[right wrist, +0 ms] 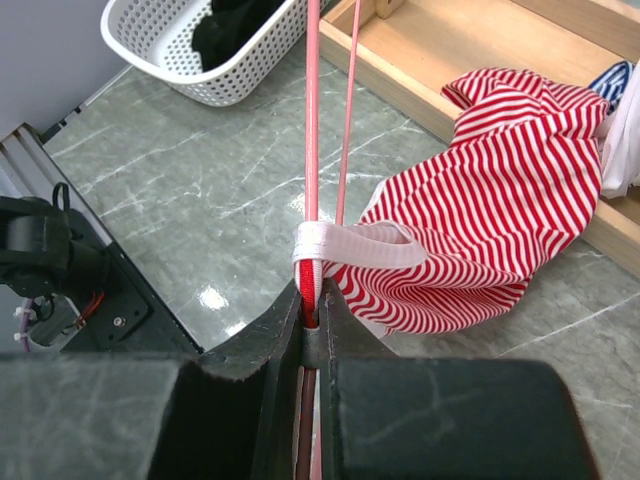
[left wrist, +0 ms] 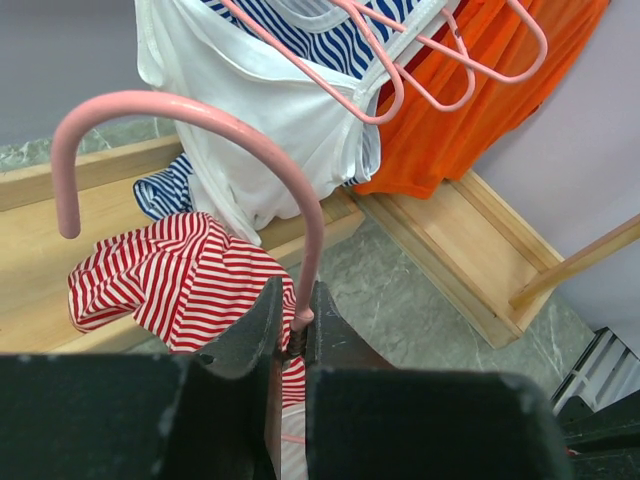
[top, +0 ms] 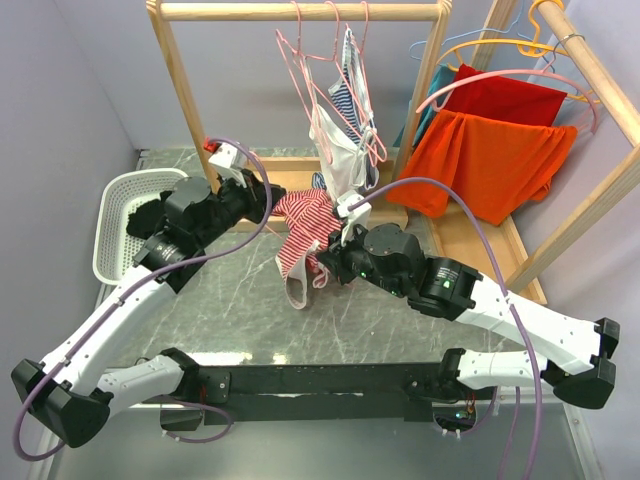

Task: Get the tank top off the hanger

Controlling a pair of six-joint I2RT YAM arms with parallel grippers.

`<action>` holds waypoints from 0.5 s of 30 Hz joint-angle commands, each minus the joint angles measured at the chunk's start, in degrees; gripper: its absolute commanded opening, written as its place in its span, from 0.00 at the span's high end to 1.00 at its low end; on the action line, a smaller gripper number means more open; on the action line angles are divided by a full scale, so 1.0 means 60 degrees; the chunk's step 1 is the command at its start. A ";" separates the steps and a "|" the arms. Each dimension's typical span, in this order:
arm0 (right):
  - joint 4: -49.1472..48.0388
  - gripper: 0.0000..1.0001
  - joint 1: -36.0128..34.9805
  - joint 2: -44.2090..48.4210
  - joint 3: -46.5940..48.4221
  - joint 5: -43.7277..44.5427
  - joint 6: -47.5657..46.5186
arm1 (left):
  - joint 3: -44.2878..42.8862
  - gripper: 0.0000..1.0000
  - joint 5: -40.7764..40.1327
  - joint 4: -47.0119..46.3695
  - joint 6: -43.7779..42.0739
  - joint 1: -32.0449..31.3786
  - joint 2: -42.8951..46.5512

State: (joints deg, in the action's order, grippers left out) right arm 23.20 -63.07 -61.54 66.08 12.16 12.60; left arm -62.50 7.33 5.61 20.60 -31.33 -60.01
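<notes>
**Left claw** [left wrist: 297, 322]: lower centre of the left wrist view. It is shut narrow on the stem of the pink hanger [left wrist: 205, 115], just below the hook.

**Right claw** [right wrist: 312, 318]: lower centre of the right wrist view. It is shut narrow where the white strap [right wrist: 360, 245] loops the hanger wire. Whether the wire itself is in the pinch cannot be told.

**Tank top** [top: 305, 225]: red and white stripes, bunched at the centre of the top view between the 2 claws. It hangs above the surface [top: 230, 300], just in front of the rack base [left wrist: 40, 270]. At least 1 strap is threaded on the hanger, so removal is judged not yet complete.

**Handling, judged:**
- The garment is light, soft and limp, with some stretch, and the body cloth will bunch and slip if pinched.
- The strap hem is the firmest place to take hold.
- The wire looks smooth, so the strap should slide along it, though it may snag at the hanger's end.
- The hanger is stiff but thin and may twist in a pinch.

**Also present:** a white basket [top: 115, 220] at the left of the top view.
</notes>
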 commanded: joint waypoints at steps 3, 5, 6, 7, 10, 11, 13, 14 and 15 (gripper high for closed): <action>-0.0424 0.85 0.0023 0.0836 -0.0115 0.0287 0.0156 | -0.0613 0.99 -0.0563 0.0076 0.0023 0.0080 0.0084; -0.0410 0.81 0.0038 0.0925 -0.0174 0.0360 0.0156 | -0.0599 0.99 -0.0519 0.0062 0.0053 0.0080 0.0055; -0.0381 0.81 0.0023 0.0969 -0.0174 0.0375 0.0170 | -0.0599 0.99 -0.0505 0.0062 0.0082 0.0080 0.0041; -0.0381 0.80 0.0023 0.0969 -0.0203 0.0390 0.0156 | -0.0584 0.99 -0.0475 0.0062 0.0097 0.0080 0.0040; -0.0380 0.72 0.0038 0.0955 -0.0204 0.0361 0.0156 | -0.0555 0.99 -0.0402 0.0003 0.0126 0.0080 -0.0003; -0.0381 0.75 0.0023 0.0897 -0.0189 0.0346 0.0156 | -0.0570 0.99 -0.0387 0.0018 0.0141 0.0080 -0.0018; -0.0366 0.78 0.0038 0.0809 -0.0130 0.0346 0.0141 | -0.0599 0.99 -0.0387 0.0018 0.0126 0.0080 -0.0047; -0.0366 0.77 0.0023 0.0707 -0.0116 0.0346 0.0127 | -0.0613 0.99 -0.0329 0.0032 0.0126 0.0080 -0.0047; -0.0351 0.76 0.0038 0.0662 -0.0072 0.0273 0.0097 | -0.0643 0.99 -0.0314 0.0061 0.0097 0.0080 -0.0062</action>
State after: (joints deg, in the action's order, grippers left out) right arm 22.72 -63.05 -56.84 65.14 13.13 13.63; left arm -63.46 5.54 7.62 20.73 -30.94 -60.34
